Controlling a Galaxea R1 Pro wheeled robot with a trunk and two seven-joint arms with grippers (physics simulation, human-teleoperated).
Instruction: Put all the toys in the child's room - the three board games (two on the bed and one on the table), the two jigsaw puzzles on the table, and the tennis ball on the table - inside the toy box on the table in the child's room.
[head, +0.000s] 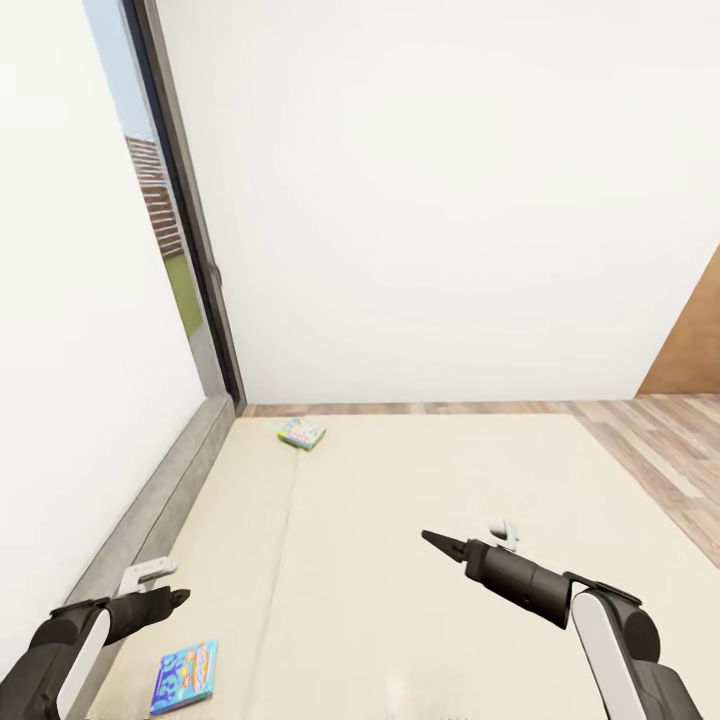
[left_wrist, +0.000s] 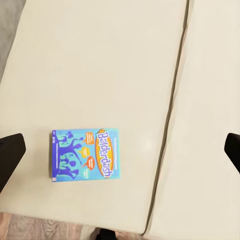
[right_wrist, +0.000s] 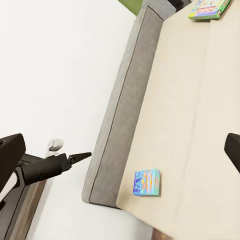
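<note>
Left wrist view: flat glossy blue board game (left_wrist: 85, 155) on smooth beige bed (left_wrist: 100, 65) (seamed), left gripper (left_wrist: 120, 150) spread wide.

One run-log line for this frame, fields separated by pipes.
blue board game on bed, near | second game far | left gripper, right gripper empty

- The bed (head: 420, 600) has a matt beige cloth mattress, and its headboard (right_wrist: 125, 115) is matt grey fabric.
- The blue board game (left_wrist: 85, 155) has a smooth printed card cover.
- The floor (head: 660, 450) is wood-grain planks.
- The wall (head: 430, 200) is smooth matt white.
</note>
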